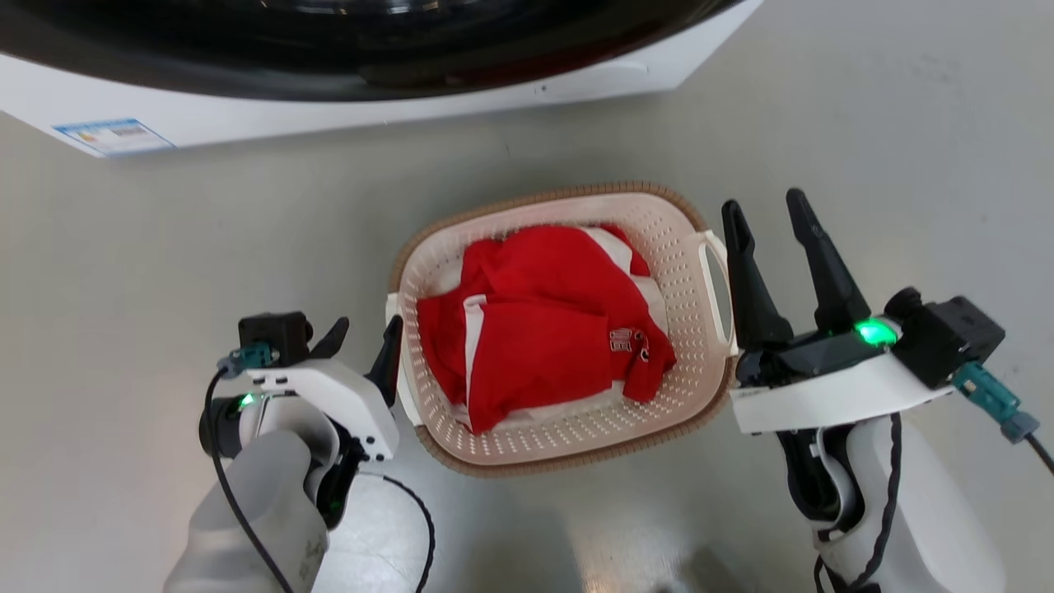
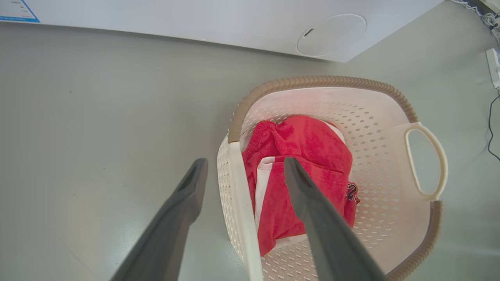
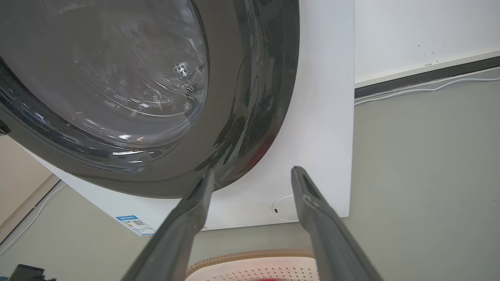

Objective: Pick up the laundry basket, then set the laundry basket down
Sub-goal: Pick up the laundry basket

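Long, dark, tapering fingers (image 2: 172, 218) of the left gripper (image 1: 366, 338) stand spread wide and grip nothing. In the left wrist view one finger hangs over bare floor and the other over the inside of the laundry basket (image 1: 675, 239), so they straddle its left edge; whether either touches the plastic cannot be told. The right gripper (image 1: 764, 206) is likewise released, empty, and just beside the white loop handle (image 1: 715, 288) on the basket's right side, its matte fingers pointing toward the washing machine (image 1: 329, 107).

The basket is cream-white plastic, a rounded rectangle pierced with rows of small holes and edged with a brown ribbed, woven-look rim. It sits on the floor between the two grippers, in front of the machine. A crumpled red garment (image 1: 543, 329) with white bands and a small badge lies inside. The basket's left handle is partly hidden behind the left gripper in the head view.

The machine is glossy white with a dark round glass door, cut off at the top edge, and carries a blue-edged label (image 1: 114, 136) too small to read. The floor (image 1: 165, 247) is smooth, pale grey-green and faintly shiny.
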Tool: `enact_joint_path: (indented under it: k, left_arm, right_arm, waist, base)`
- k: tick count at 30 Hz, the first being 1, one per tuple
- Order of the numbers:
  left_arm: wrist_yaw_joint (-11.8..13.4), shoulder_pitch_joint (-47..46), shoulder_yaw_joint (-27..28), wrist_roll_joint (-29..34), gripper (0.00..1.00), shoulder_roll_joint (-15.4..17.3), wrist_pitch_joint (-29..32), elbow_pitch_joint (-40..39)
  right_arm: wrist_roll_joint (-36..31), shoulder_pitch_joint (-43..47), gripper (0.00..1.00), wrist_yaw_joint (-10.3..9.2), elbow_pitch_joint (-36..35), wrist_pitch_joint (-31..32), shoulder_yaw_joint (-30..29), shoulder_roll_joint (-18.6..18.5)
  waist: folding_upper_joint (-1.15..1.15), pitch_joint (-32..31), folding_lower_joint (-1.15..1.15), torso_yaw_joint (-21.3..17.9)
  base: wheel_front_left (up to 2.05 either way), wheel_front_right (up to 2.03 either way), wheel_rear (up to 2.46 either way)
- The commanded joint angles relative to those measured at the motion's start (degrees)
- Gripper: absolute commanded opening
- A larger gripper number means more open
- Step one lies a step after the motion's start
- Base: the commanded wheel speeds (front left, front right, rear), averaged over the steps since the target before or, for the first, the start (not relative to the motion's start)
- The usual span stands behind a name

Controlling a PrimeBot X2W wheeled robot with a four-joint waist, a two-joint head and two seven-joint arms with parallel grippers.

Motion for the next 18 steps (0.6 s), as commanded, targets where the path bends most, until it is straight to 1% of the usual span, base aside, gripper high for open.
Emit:
enact_joint_path:
  k: [1,4,7,18]
  left_arm:
    - [-0.14,-1.27,0.47,-1.02,1.0,0.78,-0.35,0.36]
    - [-0.14,-3.33,-2.12,-2.6,1.0,1.1,-0.27,2.86]
    - [-0.14,-4.96,-5.07,-3.78,1.0,1.44,1.58,5.38]
    - [-0.14,-8.78,-10.32,-10.98,1.0,2.54,7.39,8.46]
  right_arm:
    - [0.67,-0.39,1.0,0.01,-1.55,-0.77,1.4,0.12]
    - [0.89,-1.24,1.0,0.01,-2.04,-0.77,1.46,0.12]
    - [1.11,-1.74,1.0,0.01,-2.42,-0.77,1.38,0.12]
    - [2.54,-2.28,1.0,0.01,-2.92,-0.77,1.75,0.12]
  waist:
    - [0.0,2.22,0.0,-0.54]
    - [0.0,4.11,0.0,-1.04]
    - [0.0,5.6,0.0,-1.44]
    - [0.0,9.42,0.0,-3.47]
  base:
    - [0.0,0.0,0.0]
    - [0.0,0.0,0.0]
    - [0.0,0.0,0.0]
    - [0.0,0.0,0.0]
